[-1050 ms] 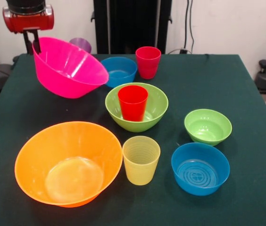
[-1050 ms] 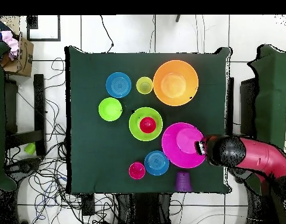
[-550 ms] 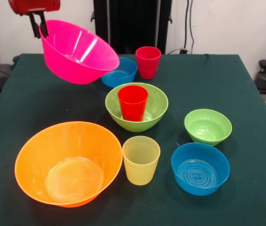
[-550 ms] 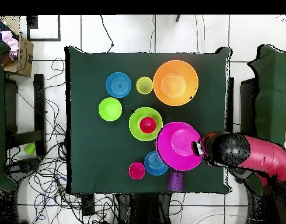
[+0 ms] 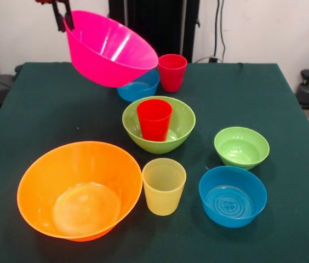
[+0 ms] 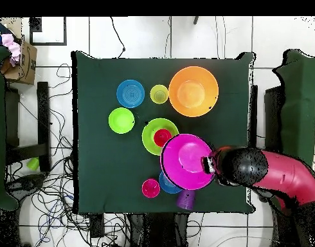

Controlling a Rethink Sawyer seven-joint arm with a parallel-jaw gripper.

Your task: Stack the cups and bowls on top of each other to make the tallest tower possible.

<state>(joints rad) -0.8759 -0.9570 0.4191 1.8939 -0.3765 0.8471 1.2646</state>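
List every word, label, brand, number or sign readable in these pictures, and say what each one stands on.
None: no readable text shows in either view.
The near blue bowl has a raised pattern moulded into its floor, but it forms no letters that can be read.
The cardboard box beside the table shows no legible print.
The cups, the other bowls and the green table cover are plain.
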